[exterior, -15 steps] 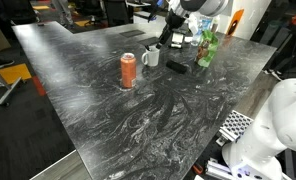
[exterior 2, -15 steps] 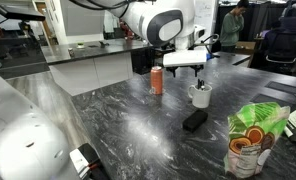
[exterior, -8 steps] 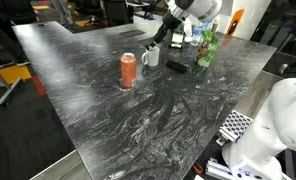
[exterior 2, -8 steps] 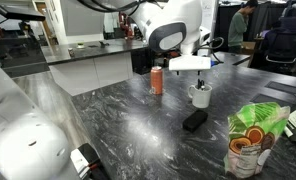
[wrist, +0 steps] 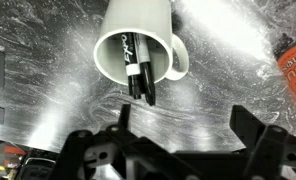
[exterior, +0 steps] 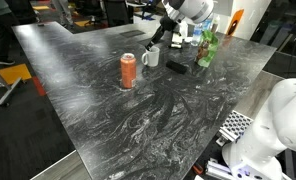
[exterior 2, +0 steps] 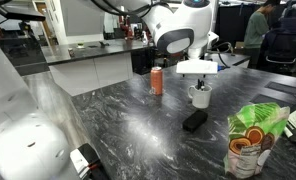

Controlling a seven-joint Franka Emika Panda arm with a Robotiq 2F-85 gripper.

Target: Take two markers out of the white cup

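Note:
The white cup (wrist: 138,35) stands on the dark marbled table, seen from above in the wrist view, with dark markers (wrist: 138,75) leaning out of its mouth. It also shows in both exterior views (exterior: 151,58) (exterior 2: 200,96). My gripper (wrist: 186,130) is open and empty, its two black fingers spread wide, and it hovers above the cup without touching it. In both exterior views the gripper (exterior: 158,36) (exterior 2: 198,72) hangs just over the cup. The markers can be made out in the exterior views.
An orange can (exterior: 128,70) (exterior 2: 157,80) stands beside the cup and shows at the wrist view's edge (wrist: 294,62). A black rectangular block (exterior: 177,67) (exterior 2: 194,120) lies near the cup. A green snack bag (exterior: 205,48) (exterior 2: 251,140) stands close by.
The gripper has shifted sideways over the last second, coming more directly above the cup. The cup, can and block have not moved.

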